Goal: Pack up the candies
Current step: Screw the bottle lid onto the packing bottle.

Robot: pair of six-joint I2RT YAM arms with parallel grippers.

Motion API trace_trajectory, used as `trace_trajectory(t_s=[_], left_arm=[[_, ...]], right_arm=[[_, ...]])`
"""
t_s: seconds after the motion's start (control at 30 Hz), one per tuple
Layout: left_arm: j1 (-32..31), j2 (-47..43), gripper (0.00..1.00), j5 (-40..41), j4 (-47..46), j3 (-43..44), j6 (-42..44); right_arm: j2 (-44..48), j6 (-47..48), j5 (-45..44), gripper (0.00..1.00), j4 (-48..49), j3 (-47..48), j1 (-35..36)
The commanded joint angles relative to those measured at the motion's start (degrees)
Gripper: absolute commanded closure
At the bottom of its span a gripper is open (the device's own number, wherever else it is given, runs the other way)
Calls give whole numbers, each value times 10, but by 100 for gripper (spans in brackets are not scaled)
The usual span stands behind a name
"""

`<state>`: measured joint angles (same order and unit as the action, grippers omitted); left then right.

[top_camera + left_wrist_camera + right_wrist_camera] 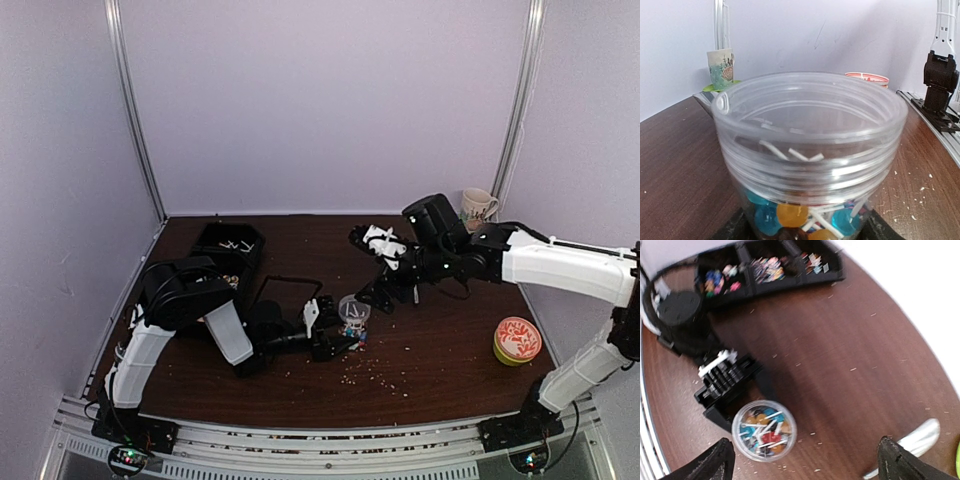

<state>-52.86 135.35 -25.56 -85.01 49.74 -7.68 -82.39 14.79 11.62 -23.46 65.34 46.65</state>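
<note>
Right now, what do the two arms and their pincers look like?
Left arm and right arm: white link covers, black joints, thin black cables, small coloured lights at the bases. Left pincer: black with a white ribbed part. Right pincer: black, with pointed fingertips.

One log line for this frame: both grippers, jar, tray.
left gripper: shut on clear jar, upright | jar: part-filled with candies, no lid | right gripper: open, empty, raised near jar | black tray: more candies
</note>
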Motion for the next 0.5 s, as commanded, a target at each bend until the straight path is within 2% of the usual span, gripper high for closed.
trace_trajectory(t_s=[0.0,0.17,0.27,0.37,0.47], left_arm=[[3,7,54,-20,43,-13,10],[3,8,54,-28,41,-13,9],[3,9,54,-33,41,-11,8],[3,10,54,-40,42,-9,6],[3,10,54,-46,40,-8,7]], right_arm=[[65,-25,-95,1,52,-5,-11],[123,-63,-190,1,164,-90,-16],[122,-72,-184,1,182,-102,-23],[102,-75,-177,1,158,-84,-22],[110,-40,-109,1,166,-93,-22]])
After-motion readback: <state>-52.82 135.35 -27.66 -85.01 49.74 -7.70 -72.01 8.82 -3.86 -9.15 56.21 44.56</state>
